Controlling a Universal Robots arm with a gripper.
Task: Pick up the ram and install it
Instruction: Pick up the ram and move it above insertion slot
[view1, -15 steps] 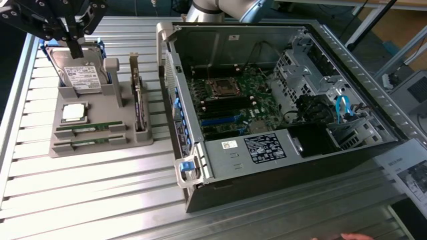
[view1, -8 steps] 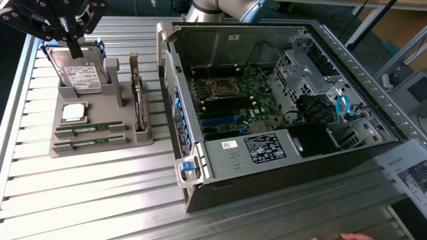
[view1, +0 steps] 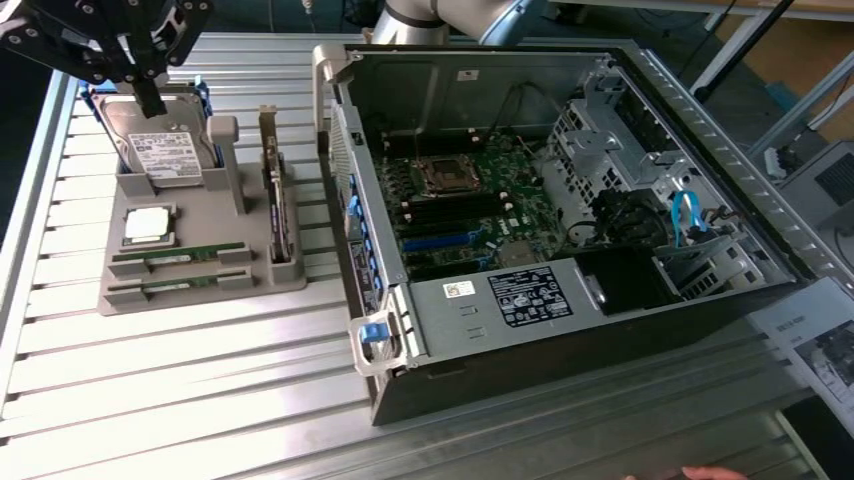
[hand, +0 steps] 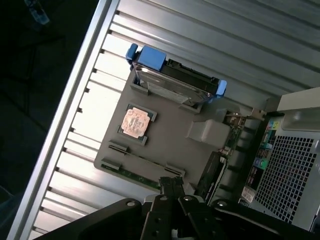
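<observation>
Two ram sticks, thin and green, lie on edge in the front slots of the grey parts tray (view1: 200, 215): one (view1: 180, 257) behind the other (view1: 171, 291). My black gripper (view1: 151, 105) hangs high above the tray's middle. It is shut with nothing between its fingers and is well away from the ram. In the wrist view the closed fingertips (hand: 170, 182) point down near a green ram stick (hand: 134, 176) at the tray's edge (hand: 165, 135).
The tray also holds a silver processor chip (view1: 147, 224), the blue-bracketed hard drive (hand: 175, 82) and an upright dark expansion card (view1: 278, 215). The open computer case (view1: 574, 300) with its motherboard (view1: 461, 205) lies at the exterior view's right. Fingertips of a hand (view1: 701, 472) show at the front edge.
</observation>
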